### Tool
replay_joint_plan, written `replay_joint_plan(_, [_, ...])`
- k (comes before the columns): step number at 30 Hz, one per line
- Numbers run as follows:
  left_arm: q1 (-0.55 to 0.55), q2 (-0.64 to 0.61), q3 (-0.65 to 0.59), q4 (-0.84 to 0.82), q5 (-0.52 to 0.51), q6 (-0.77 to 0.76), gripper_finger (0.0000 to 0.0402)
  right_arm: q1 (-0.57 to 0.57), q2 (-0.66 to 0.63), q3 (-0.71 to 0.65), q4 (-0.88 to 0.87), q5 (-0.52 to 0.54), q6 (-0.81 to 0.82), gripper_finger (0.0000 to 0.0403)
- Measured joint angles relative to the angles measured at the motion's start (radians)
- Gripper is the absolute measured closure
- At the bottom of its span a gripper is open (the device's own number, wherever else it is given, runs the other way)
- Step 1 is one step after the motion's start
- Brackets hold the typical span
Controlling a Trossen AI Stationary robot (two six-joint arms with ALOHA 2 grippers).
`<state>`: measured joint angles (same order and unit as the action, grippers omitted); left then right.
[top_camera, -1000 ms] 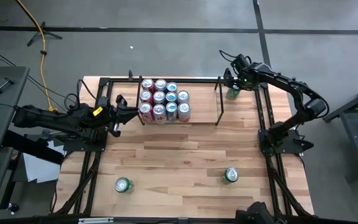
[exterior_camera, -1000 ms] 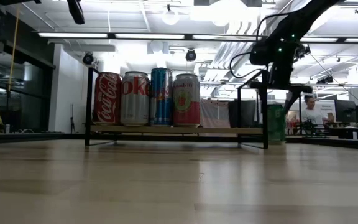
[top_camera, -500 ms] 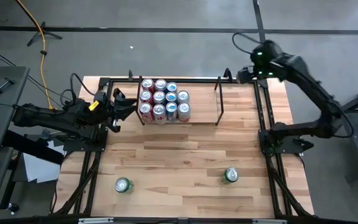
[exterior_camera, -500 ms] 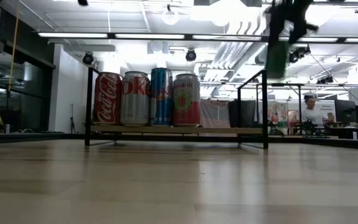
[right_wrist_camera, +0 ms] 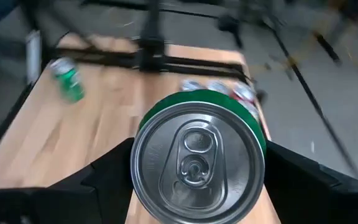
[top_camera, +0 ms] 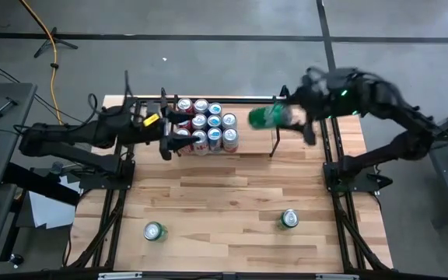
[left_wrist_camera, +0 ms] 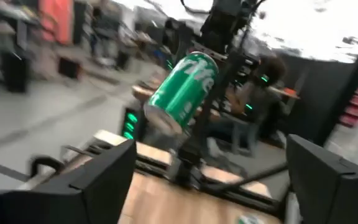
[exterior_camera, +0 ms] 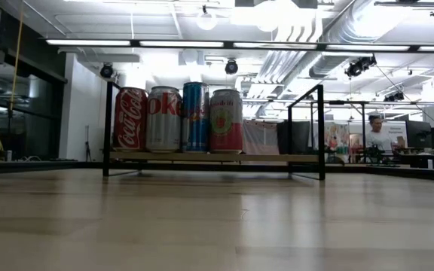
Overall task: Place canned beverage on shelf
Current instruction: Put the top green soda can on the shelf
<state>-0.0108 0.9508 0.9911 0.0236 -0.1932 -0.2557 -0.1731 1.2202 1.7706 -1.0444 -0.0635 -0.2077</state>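
Near edge of the wooden table (top_camera: pixel 232 194): two green cans standing loose, upright, not yet shelved, one at near left (top_camera: pixel 154 231), one at near right (top_camera: pixel 289 218), well apart from each other and from the rack. Middle of the table: bare boards. Far side: the shelf (top_camera: pixel 272 134), a low rack of thin black rods on a light wood base, holding a tight block of cans (top_camera: pixel 205 124) at its left end, upright, tops showing from above; from table height, front row reads as a red cola can (exterior_camera: pixel 129 119), a silver can (exterior_camera: pixel 163 119), a tall blue can (exterior_camera: pixel 196 117) and a pink-labelled can (exterior_camera: pixel 225 120). Right end of the shelf open, unfilled. Judged progress: well along, one stocked group in place, one can in transit, two left on the table. Left gripper (top_camera: pixel 167 134): at the left end of the shelf, raised well above the stocked cans, fingers (left_wrist_camera: pixel 98 180) spread wide, nothing between them. Right gripper (top_camera: pixel 306 115): raised above the far right of the table, over the right end of the shelf, clamped on a green can (top_camera: pixel 267 117), can tipped onto its side in the air, silver top (right_wrist_camera: pixel 197 155) facing the wrist, fingers either side of the body. Remaining for this can, as judged: turning upright, lowering into the open right bay, release.
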Motion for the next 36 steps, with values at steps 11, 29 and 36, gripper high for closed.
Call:
replay_joint_plan(11, [0.148, 0.124, 0.127, -0.139, 0.589, -0.327, 0.0062, 0.273, 0.251, 0.058, 0.195, 0.015, -0.231, 0.0120])
replay_joint_plan(29, [0.101, 0.305, 0.126, 0.048, 1.027, -0.549, 0.0062, 0.321, 0.493, 0.324, 0.198, -0.177, -0.291, 0.0120])
replay_joint_plan(36, [0.069, 0.356, 0.126, 0.103, 1.110, -0.598, 0.0062, 0.319, 0.500, 0.324, 0.237, -0.184, -0.291, 0.0120])
